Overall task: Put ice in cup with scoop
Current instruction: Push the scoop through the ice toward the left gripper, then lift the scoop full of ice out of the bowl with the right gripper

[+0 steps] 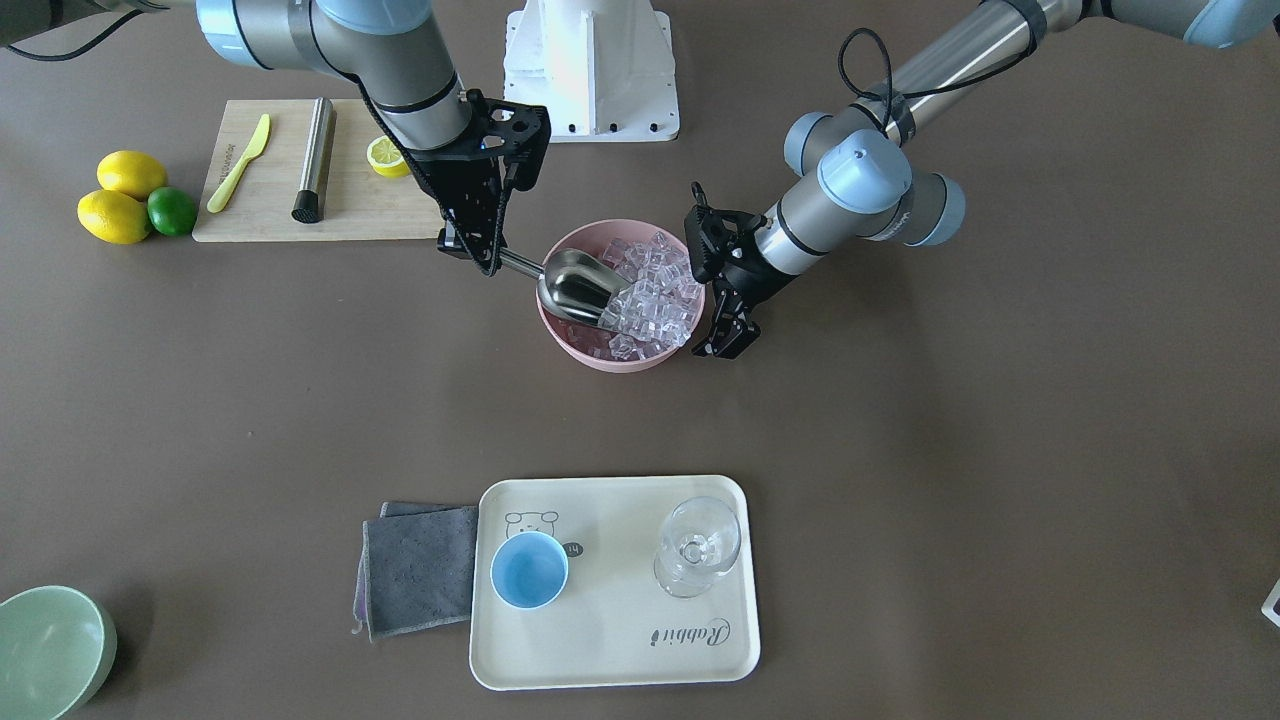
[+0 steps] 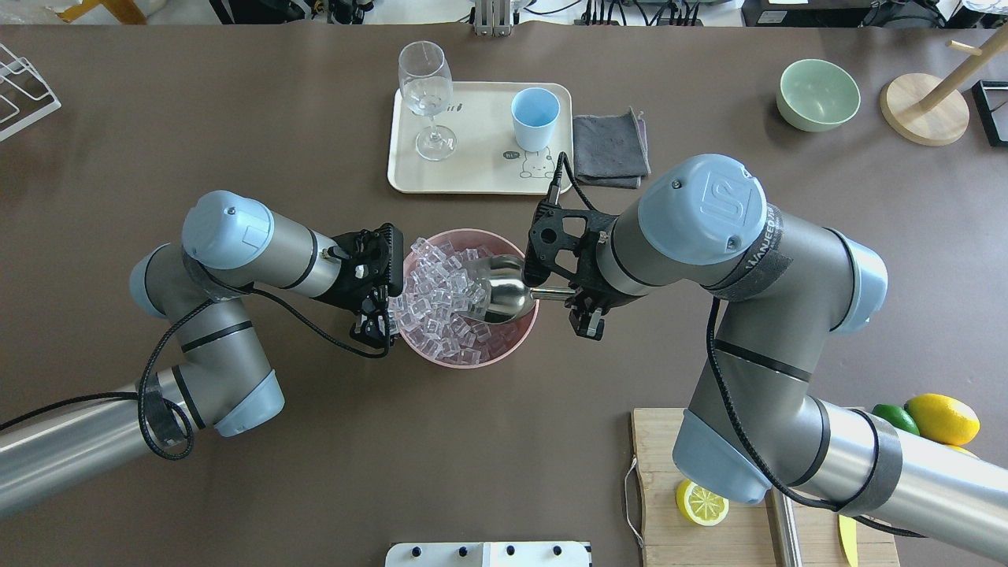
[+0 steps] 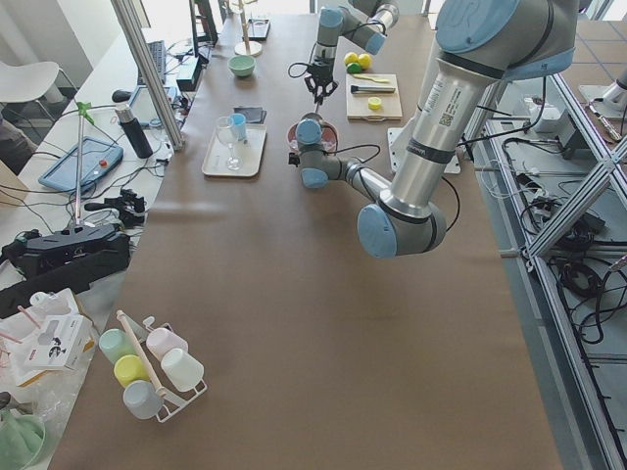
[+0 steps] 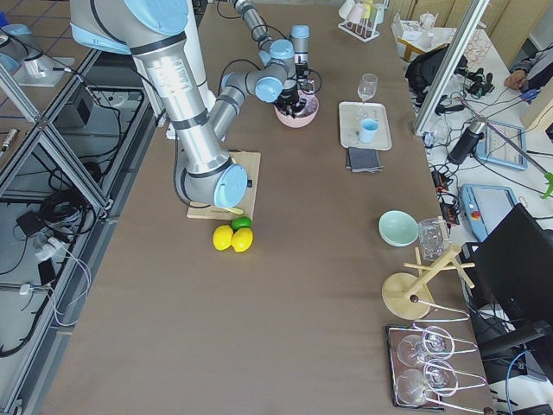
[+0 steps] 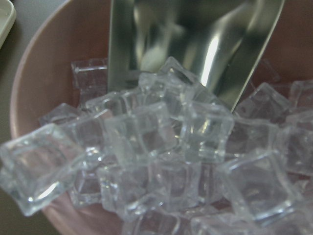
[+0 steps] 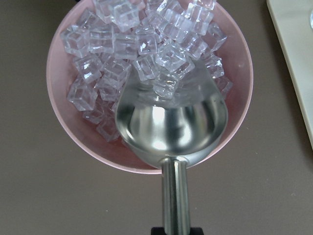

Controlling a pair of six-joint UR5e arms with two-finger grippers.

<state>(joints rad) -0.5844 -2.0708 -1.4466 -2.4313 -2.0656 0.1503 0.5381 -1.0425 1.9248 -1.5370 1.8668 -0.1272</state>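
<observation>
Scooping step: right claw [image 2: 573,298] grips scoop [image 2: 504,295], its tip in ice [image 2: 441,311]. Next, lift level toward cup [image 2: 535,118], 1 o'clock overhead. Left claw [image 2: 376,315]: at the bowl's other side.

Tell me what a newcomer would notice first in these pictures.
A pink bowl heaped with clear ice sits mid-table, between both arms. The right claw grips the shiny scoop by its handle, trough dug into the ice, while the left claw hangs at the bowl's other side. Farther out, the light-blue cup stands empty on a cream tray beside a stemmed glass.
</observation>
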